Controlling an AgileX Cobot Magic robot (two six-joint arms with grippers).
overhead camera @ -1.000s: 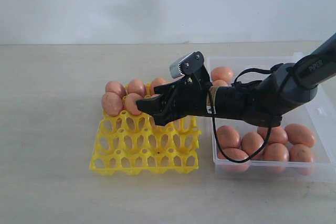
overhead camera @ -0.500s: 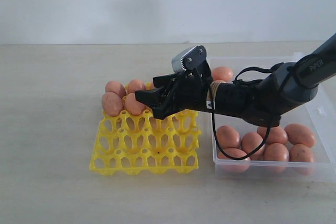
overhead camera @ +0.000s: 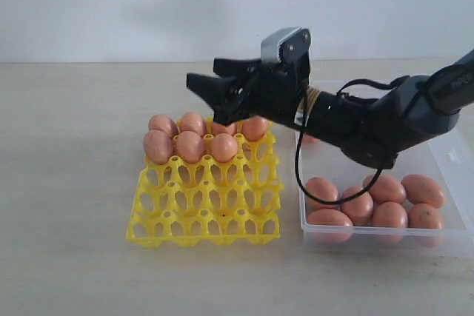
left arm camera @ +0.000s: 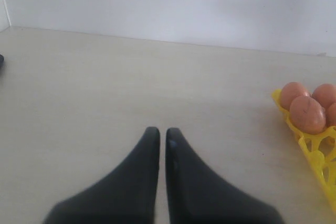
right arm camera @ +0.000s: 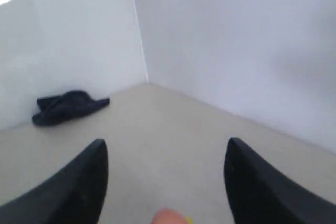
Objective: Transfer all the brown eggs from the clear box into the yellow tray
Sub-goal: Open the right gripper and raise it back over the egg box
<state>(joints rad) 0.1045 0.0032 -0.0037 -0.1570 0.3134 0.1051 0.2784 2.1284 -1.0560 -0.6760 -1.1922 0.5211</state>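
So, your right gripper (overhead camera: 211,79) hangs spread and empty above the yellow tray (overhead camera: 204,216), whose back cups hold brown eggs (overhead camera: 190,146). More eggs lie in the clear box (overhead camera: 453,160), and your right arm (overhead camera: 385,127) blocks its far half. Your left gripper (left arm camera: 159,134) is pressed together over the table (left arm camera: 105,87), and a dark lump (right arm camera: 68,106) sits off by the wall (right arm camera: 210,35).

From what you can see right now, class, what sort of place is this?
Probably a robotics lab bench, not a kitchen: a pale table against plain white walls, a black robot arm, and a yellow tray and clear box of brown eggs.
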